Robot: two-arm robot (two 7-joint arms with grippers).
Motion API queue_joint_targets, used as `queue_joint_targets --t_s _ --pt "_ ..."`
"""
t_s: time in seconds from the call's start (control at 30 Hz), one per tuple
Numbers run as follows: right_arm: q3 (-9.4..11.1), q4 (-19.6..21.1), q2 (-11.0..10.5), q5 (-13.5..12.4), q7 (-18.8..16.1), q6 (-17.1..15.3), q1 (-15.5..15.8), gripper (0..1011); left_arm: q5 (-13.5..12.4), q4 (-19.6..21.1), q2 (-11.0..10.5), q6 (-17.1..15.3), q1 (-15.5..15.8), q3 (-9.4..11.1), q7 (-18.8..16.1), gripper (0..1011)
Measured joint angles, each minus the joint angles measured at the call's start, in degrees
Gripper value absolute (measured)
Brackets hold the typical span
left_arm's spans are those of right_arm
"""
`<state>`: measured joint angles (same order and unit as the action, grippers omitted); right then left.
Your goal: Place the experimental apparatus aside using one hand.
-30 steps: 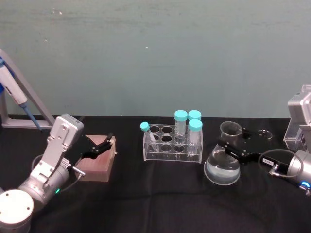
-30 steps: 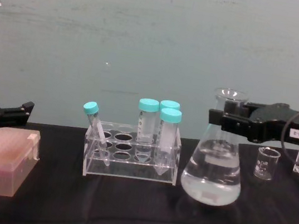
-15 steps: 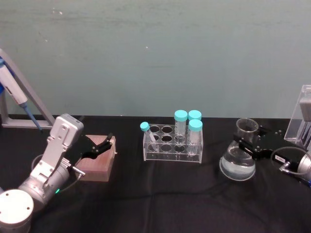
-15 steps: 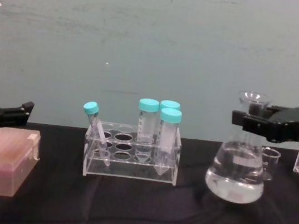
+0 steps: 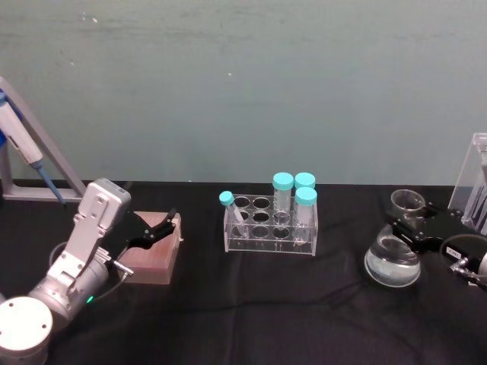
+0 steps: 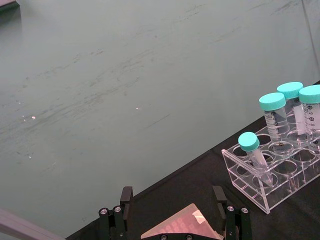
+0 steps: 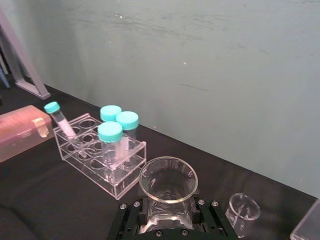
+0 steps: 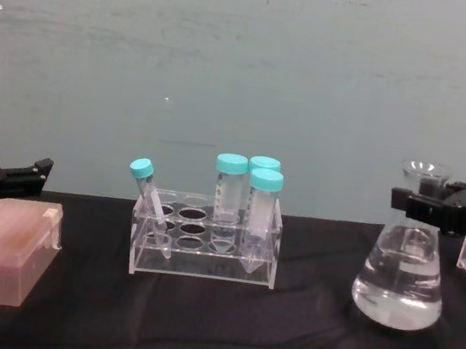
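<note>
The conical flask point(image 5: 393, 262) with clear liquid stands at the right of the black table, its base at cloth level. My right gripper point(image 5: 411, 226) is shut on its neck, just under the rim point(image 7: 168, 180). From the side, the flask point(image 8: 398, 291) hangs from the black fingers point(image 8: 439, 207). A small glass beaker point(image 7: 243, 212) sits just beyond the flask. The tall acrylic stand point(image 5: 476, 182) rises at the far right edge. My left gripper point(image 5: 156, 228) is parked open at the left, over a pink box.
A clear tube rack point(image 5: 270, 224) with several teal-capped tubes sits mid-table, left of the flask. The pink tip box point(image 5: 152, 257) lies at the left under the left gripper. A pipette on a grey stand point(image 5: 27, 152) is at the far left. A teal wall closes the back.
My right gripper has carried the flask to the right, away from the tube rack and toward the acrylic stand. The left arm has not moved.
</note>
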<state>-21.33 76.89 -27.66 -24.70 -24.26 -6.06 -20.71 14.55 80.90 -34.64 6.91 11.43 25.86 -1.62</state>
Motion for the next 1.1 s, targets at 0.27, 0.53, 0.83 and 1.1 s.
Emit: queue_joint_targets --t_s 0.27,0.53,0.83,1.1 --pt "1.75 0.02 0.31 0.78 1.42 -0.62 0.72 450 0.00 0.00 0.00 0.00 0.00 0.00 0.00 1000" --pt "3.60 0.12 0.79 1.72 2.62 -1.06 1.39 450 0.00 0.00 0.00 0.00 0.00 0.00 0.00 1000" --pt "4.66 0.11 1.31 2.27 2.92 -1.62 1.79 450 0.00 0.01 0.00 0.00 0.00 0.00 0.00 1000" --pt "5.45 -0.48 1.73 2.91 3.32 -1.97 1.87 450 0.00 0.00 0.00 0.00 0.00 0.00 0.00 1000"
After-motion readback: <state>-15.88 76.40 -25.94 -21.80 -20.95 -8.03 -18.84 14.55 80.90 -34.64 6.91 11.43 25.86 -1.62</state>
